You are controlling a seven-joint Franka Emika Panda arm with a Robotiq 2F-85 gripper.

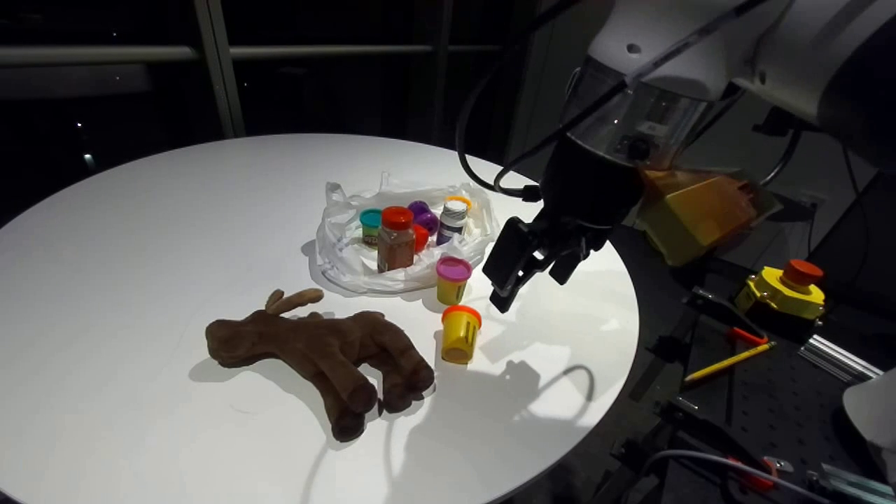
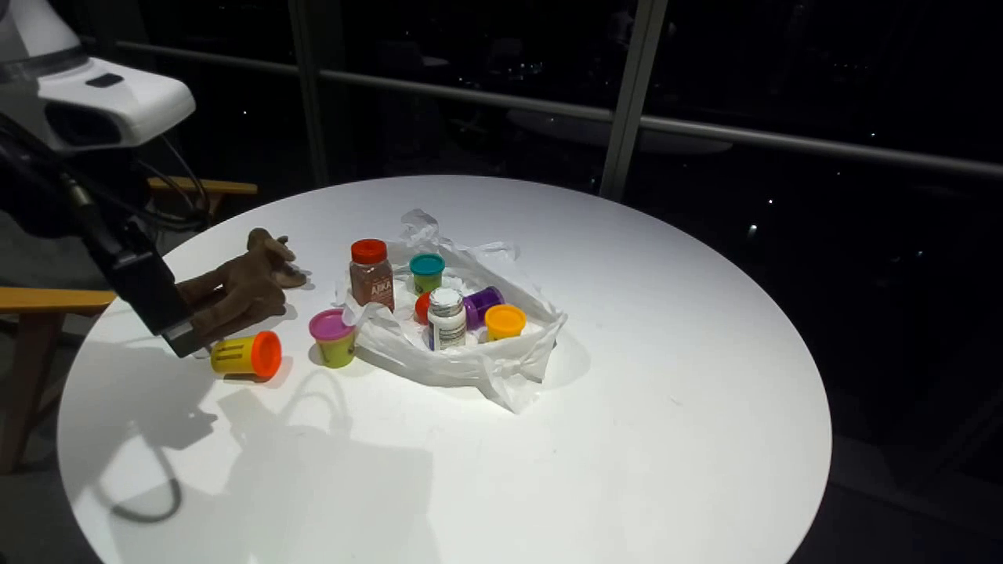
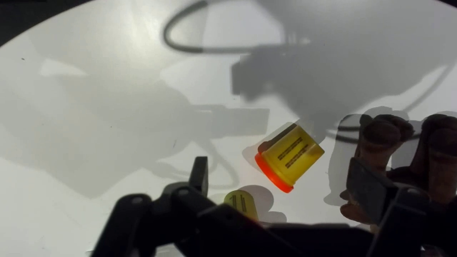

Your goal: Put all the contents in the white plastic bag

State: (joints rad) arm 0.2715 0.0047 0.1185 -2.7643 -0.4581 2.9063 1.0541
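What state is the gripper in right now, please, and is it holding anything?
Gripper: open, jaws well apart in the wrist view, holding nothing.

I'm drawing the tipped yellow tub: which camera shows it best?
The wrist view: there the tipped yellow tub looks biggest, and nothing blocks its side or orange lid. Both exterior views show it smaller, lying down.

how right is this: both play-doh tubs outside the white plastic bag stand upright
No: in an exterior view, the orange-lidded Play-Doh tub lies on its side; the pink-lidded tub stands upright. Both are outside the white plastic bag.
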